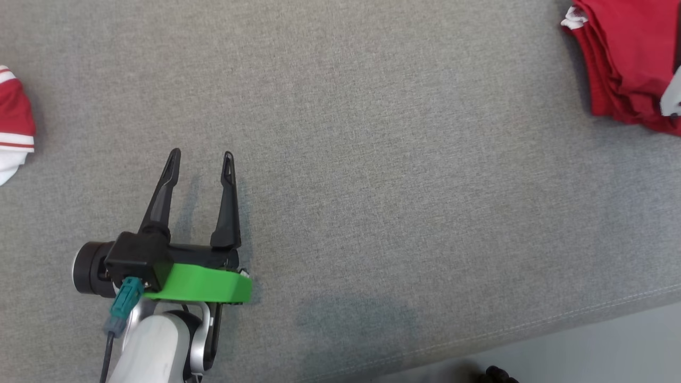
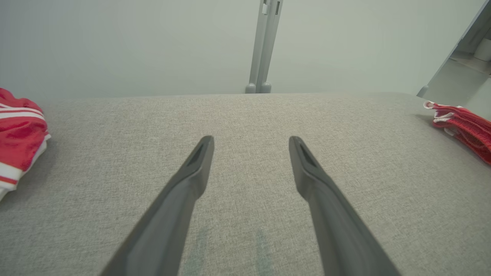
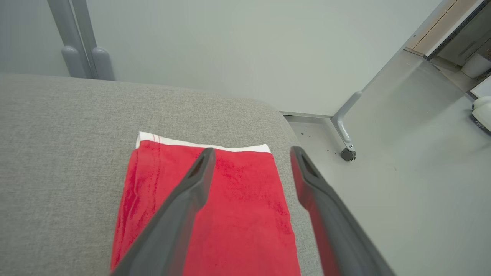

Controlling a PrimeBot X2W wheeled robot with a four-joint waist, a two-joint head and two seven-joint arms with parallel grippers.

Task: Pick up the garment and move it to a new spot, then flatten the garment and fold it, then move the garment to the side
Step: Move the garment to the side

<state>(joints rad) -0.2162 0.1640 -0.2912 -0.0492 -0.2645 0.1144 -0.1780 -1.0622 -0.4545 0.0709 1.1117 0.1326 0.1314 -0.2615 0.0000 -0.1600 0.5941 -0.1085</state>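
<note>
Right claw [image 3: 252, 150] hangs spread over folded red garment [image 3: 238, 214] on cushion [image 3: 57, 153].

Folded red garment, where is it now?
The folded red garment lies upper right in the head view, at the grey cushion's right end, under the right gripper.

No writing to read anywhere.
The red garment [image 3: 245, 214] with its white edge, the grey padded surface [image 1: 404, 159] and the green bracket [image 1: 207, 284] on the left gripper [image 1: 202, 154] are all plain, without lettering.

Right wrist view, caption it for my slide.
Open right claw poised over the folded red garment near a corner of the grey surface.
</note>
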